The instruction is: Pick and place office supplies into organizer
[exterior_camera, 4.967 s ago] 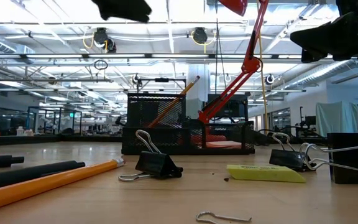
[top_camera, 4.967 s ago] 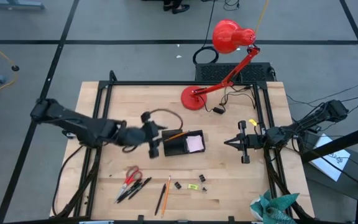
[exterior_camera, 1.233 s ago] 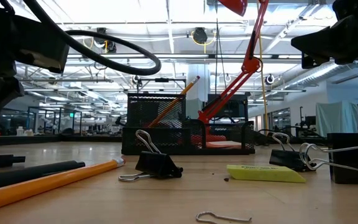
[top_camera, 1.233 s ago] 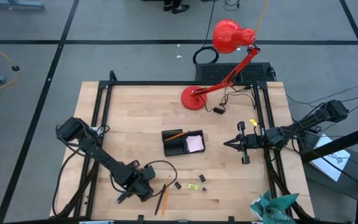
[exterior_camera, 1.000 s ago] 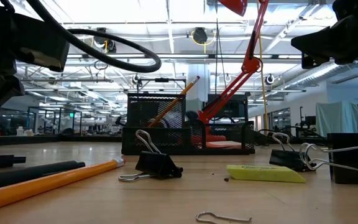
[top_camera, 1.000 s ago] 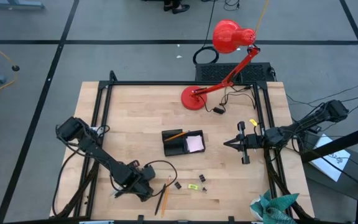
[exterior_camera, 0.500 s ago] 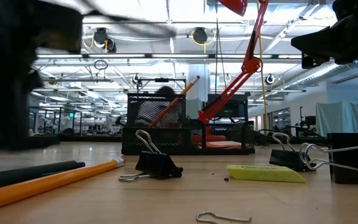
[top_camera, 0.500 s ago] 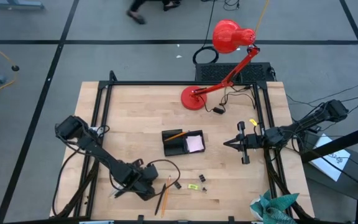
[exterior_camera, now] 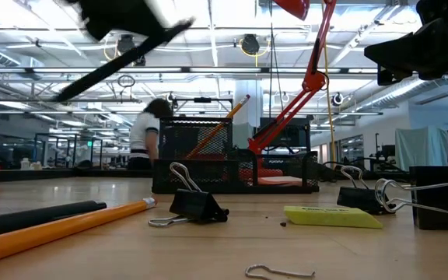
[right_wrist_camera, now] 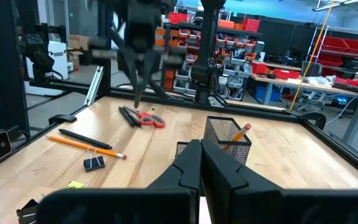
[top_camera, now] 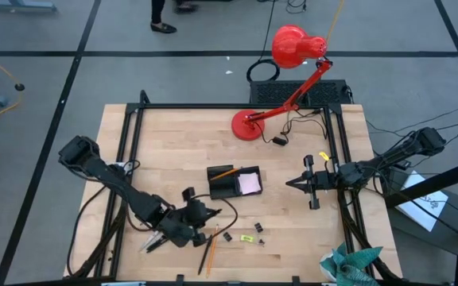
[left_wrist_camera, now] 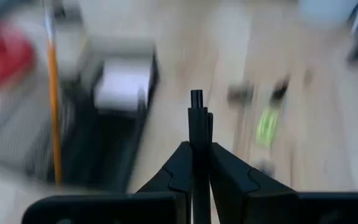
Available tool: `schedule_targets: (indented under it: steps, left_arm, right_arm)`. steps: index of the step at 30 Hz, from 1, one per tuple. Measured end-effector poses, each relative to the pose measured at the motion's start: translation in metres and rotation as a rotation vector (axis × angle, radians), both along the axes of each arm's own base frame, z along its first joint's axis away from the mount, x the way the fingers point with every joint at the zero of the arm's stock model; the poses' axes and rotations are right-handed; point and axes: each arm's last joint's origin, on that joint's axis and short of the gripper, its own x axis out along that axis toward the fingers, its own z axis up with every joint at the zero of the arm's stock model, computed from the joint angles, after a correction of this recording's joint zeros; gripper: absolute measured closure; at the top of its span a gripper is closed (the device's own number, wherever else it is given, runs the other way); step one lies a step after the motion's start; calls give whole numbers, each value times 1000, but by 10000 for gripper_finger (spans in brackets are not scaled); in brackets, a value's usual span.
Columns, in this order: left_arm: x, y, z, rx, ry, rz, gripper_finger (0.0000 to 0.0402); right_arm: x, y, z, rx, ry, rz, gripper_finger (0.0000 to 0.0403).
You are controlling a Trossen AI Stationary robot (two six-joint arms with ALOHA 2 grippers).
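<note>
My left gripper is over the table's near left and is shut on a dark pen. The pen also shows in the left wrist view. The red-handled scissors lie flat on the table below it, beside more dark pens. The black mesh organizer stands mid-table with an orange pencil leaning in one compartment and a pink pad in another. My right gripper is shut and empty to the right of the organizer. My left gripper pinches the dark pen between its two fingers. The pen runs along the fingers, and its end juts out past the fingertips. In the low view the pen is tilted and lifted clear of the table.
An orange pencil, binder clips and a yellow-green bit lie near the front edge. A red desk lamp stands at the far side. A teal cloth lies at the near right corner. A person walks behind the table.
My left gripper has risen from the table by the scissors and gone a little toward the right and the organizer, taking the dark pen with it. The pen is now lifted clear and tilted. A person has walked into view behind the table.
</note>
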Motion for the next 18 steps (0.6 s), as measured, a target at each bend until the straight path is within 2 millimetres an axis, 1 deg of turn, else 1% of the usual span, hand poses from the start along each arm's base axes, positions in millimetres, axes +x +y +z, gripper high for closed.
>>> schedule_targets:
  steps: [4,7,11,15,18]
  left_arm:
    - [11,5,16,178,-118,-41,360]
    - [21,17,23,284,-158,-16,360]
    - [38,46,28,360,-163,12,360]
    - [54,78,33,366,-183,-7,360]
    - [61,99,35,365,-189,-15,360]
  right_arm:
    - [0,0,0,1,-1,0,399]
    - [0,0,0,2,-2,0,399]
    - [0,0,0,3,-2,0,399]
    - [0,0,0,3,-2,0,399]
    - [0,0,0,3,-2,0,399]
